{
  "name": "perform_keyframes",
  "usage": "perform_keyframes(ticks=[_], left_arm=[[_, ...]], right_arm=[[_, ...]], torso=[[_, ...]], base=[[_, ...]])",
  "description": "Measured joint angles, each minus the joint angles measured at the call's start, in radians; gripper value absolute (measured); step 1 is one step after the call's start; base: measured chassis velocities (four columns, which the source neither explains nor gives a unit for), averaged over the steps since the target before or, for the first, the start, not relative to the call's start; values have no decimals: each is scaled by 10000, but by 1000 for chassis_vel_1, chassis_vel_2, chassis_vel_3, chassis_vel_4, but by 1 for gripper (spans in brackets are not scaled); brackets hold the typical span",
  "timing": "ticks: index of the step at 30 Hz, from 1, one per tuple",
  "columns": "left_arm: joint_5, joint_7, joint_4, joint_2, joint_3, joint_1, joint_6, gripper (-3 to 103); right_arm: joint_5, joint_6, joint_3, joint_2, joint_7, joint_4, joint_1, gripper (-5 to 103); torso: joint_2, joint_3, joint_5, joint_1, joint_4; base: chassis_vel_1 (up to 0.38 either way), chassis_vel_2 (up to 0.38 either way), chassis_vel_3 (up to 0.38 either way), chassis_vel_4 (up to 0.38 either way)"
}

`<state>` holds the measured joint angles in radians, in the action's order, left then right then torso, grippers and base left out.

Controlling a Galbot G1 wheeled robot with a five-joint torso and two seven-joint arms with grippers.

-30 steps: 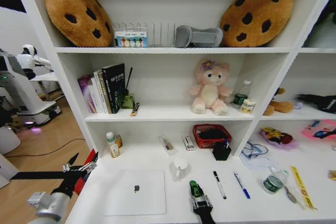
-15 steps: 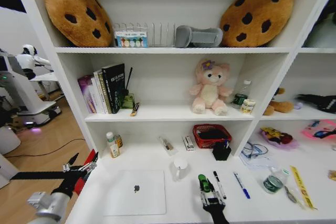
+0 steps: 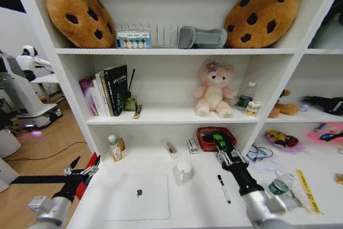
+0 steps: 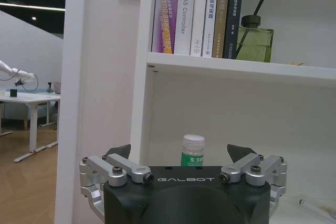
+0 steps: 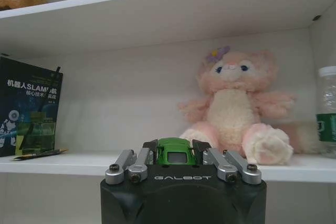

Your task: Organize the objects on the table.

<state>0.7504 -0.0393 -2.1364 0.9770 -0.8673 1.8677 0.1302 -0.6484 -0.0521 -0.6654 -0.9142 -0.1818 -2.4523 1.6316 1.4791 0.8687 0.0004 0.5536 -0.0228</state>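
Note:
My right gripper (image 3: 221, 147) is shut on the tiny green toy car (image 3: 220, 142) and holds it in the air high over the table, in front of the middle shelf. In the right wrist view the car (image 5: 174, 152) sits pinched between the fingers of that gripper (image 5: 174, 148), facing the shelf. The silver laptop (image 3: 138, 196) lies closed at the front left. A black pen (image 3: 223, 188) lies right of it, beside my right arm. My left gripper (image 3: 80, 171) hangs open off the table's left edge, and in its own wrist view it (image 4: 178, 153) holds nothing.
A white mug (image 3: 183, 171) stands between laptop and pen. A small bottle (image 3: 113, 148) stands at the back left, a yellow ruler (image 3: 308, 191) and a round tin (image 3: 278, 187) at the right. A pink plush (image 3: 215, 89) and books (image 3: 107, 89) fill the shelf above.
My right gripper has carried the green car from the table's front edge almost straight up to the height of the middle shelf. Its arm now covers the blue pen. The left arm has not moved.

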Motion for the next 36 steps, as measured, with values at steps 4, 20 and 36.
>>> perform_keyframes(ticks=[4,20,36], left_arm=[[0,6,0,-1,0,-1,0,100],[0,5,0,0,0,-1,-1,100],[0,10,0,0,0,-1,-1,100]], right_arm=[[-1507,-257,271,1560,-5,876,-1848,35],[-3369,-500,4464,3110,109,3216,-7423,35],[-3352,-687,9306,828,-176,6039,-11760,35]], torso=[[-1,1,-1,1,1],[-2,0,-3,1,0],[0,0,-4,-1,-1]], base=[[0,0,0,0],[0,0,0,0],[0,0,0,0]])
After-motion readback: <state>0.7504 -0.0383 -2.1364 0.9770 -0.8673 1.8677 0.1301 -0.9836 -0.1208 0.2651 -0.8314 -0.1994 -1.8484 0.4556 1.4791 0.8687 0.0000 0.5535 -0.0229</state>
